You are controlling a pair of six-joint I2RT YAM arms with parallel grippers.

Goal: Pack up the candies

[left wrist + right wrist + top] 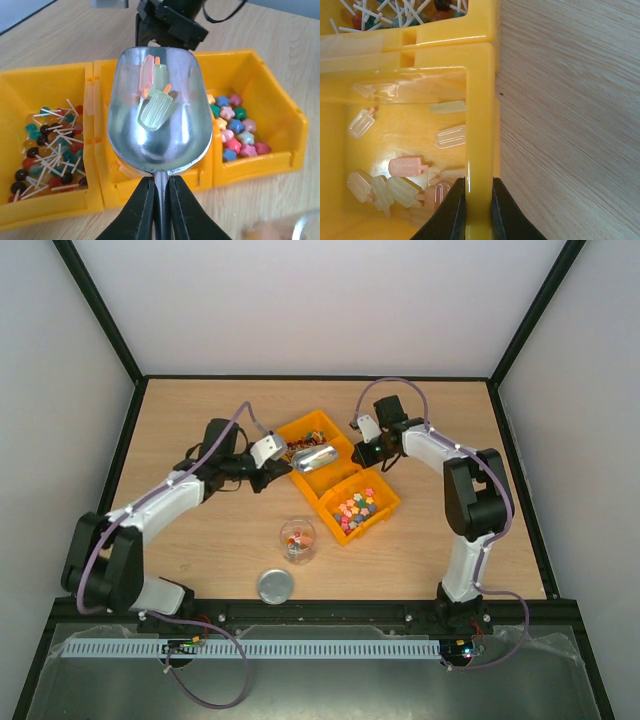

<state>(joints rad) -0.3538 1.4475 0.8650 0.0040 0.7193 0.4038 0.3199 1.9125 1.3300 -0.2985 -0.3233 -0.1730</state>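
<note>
The candies (50,150), a heap of small red, green and dark sweets on white sticks, lie in the left yellow bin; they also show in the top view (306,434) and the right wrist view (405,10). My left gripper (161,200) is shut on the handle of a metal scoop (160,135), held over the middle bin (107,165). The scoop holds a few pale popsicle-shaped sweets (156,107). My right gripper (475,205) is shut on the middle bin's wall (480,125). More popsicle sweets (407,166) lie inside that bin.
A third yellow bin (385,502) at the right holds pastel star-shaped pieces (237,127). A small clear jar (297,540) with a few coloured sweets stands in front of the bins. Its round metal lid (275,586) lies nearer the arm bases.
</note>
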